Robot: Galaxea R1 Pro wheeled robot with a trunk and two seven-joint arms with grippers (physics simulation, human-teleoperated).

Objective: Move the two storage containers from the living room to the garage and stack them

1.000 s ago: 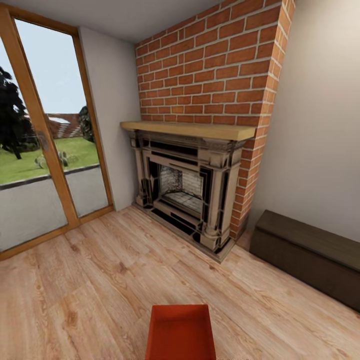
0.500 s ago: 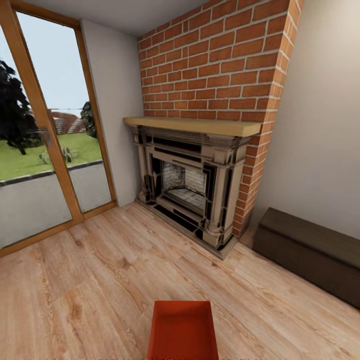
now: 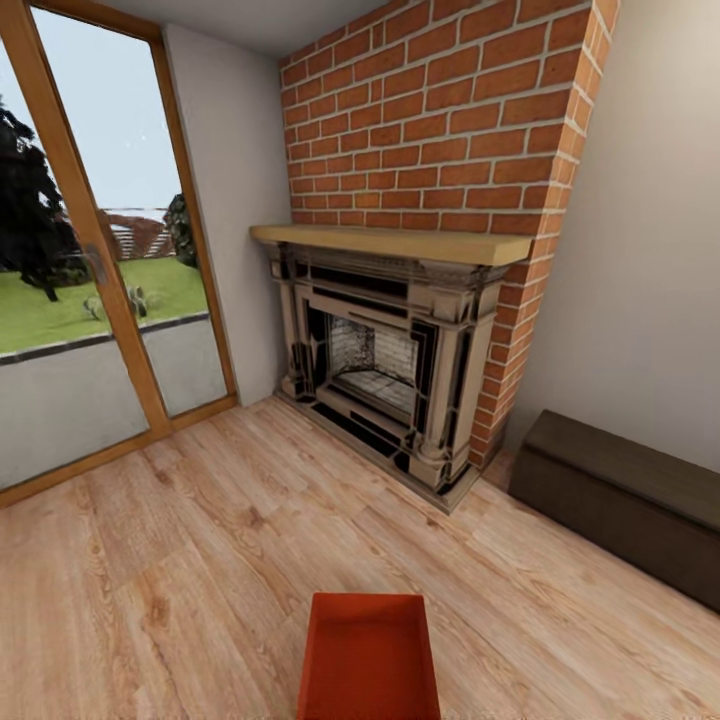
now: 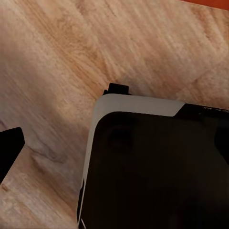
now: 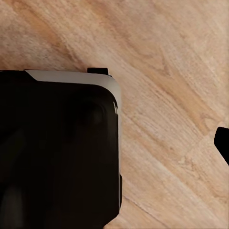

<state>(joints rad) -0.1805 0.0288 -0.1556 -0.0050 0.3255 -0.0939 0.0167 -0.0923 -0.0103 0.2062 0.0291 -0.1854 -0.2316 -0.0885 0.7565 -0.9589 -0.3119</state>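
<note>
One orange-red open-top storage container [image 3: 368, 655] sits at the bottom centre of the head view, over the light wood-plank floor [image 3: 180, 560] of the living room, and its near end is cut off by the picture's edge. An orange sliver [image 4: 210, 2] touches the edge of the left wrist view. Two dark fingertips [image 4: 9, 148] of my left gripper show at the left and right edges of the left wrist view, and a fingertip [image 5: 223, 143] of my right gripper at the edge of the right wrist view. Nothing is visible between the fingers.
A red brick fireplace [image 3: 400, 370] with a wooden mantel stands ahead. A glass door with a wooden frame [image 3: 90, 260] is at the left. A long low dark cabinet [image 3: 620, 500] runs along the right wall. My black, white-edged base [image 4: 157, 167] shows over the planks in both wrist views.
The whole head view has shifted a little, so the camera has moved: fireplace and door sit slightly further right and higher. The container keeps its place at the bottom centre.
</note>
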